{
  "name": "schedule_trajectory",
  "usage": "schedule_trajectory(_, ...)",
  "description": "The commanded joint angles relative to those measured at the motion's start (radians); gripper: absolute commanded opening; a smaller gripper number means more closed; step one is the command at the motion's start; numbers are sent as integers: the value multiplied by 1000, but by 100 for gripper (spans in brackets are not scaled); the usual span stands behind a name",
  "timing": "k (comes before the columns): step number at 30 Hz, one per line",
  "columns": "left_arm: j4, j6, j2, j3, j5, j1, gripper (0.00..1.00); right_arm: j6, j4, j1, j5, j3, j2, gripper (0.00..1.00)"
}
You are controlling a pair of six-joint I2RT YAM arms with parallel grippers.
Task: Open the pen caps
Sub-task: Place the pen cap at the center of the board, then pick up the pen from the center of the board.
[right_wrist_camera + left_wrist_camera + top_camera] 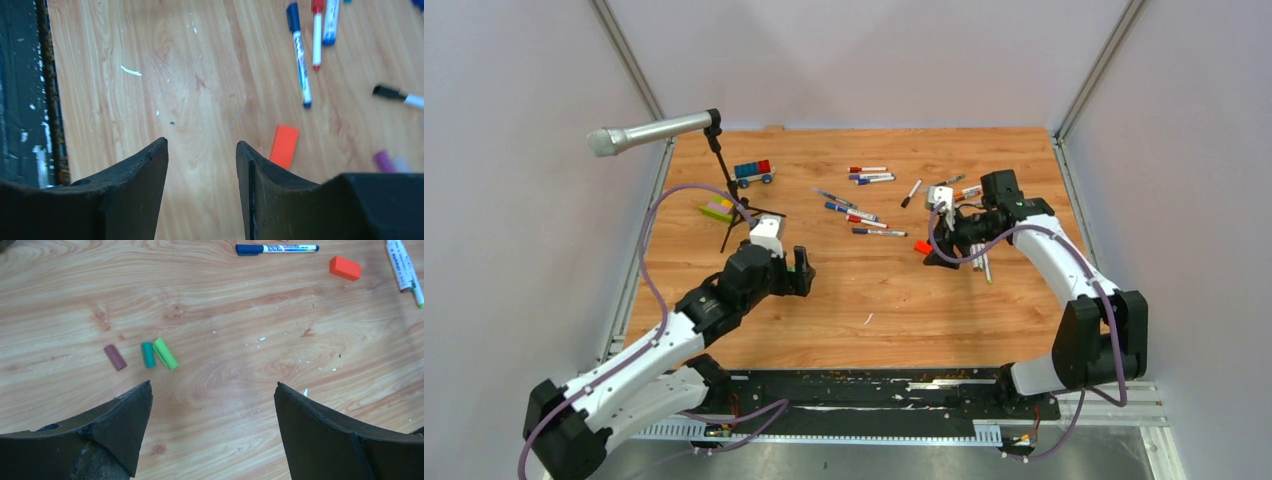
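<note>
Three loose pen caps lie on the wood just ahead of my left gripper [212,385]: a brown cap [115,357], a teal cap [148,354] and a light green cap [165,353]. The left jaws stand wide open with only bare table between them. A capped blue pen [276,248] lies farther off. My right gripper [201,142] is open too, its fingers a smaller way apart and holding nothing. Beyond it lie a blue pen [299,55], a red pen [317,30], a black-ended pen [397,95] and a purple cap [384,161]. Several pens [864,195] are scattered at the table's back middle.
A flat orange-red block [922,246] lies beside the right gripper [939,252]. A grey microphone [649,131] on a black tripod stands at the back left, with stacked toy bricks [754,172] and a green brick pile [719,208] near it. The left gripper [800,270] hovers left of centre.
</note>
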State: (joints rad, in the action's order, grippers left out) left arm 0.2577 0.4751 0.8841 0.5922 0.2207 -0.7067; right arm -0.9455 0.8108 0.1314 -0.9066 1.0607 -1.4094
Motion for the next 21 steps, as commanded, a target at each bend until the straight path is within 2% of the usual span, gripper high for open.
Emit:
schedule_trajectory(1, 58, 56, -140, -74, 34, 7, 98, -262, 19, 73, 1, 124, -84, 54)
schedule_trajectory(7, 45, 133, -305, -201, 11, 7, 98, -278, 7, 191, 148, 314, -284, 55)
schedule_trajectory(14, 47, 126, -476, -275, 9, 6, 99, -267, 40, 207, 256, 523, -517, 55)
schedule_trajectory(21, 20, 127, -584, -345, 10, 7, 99, -194, 27, 212, 319, 592, -645, 51)
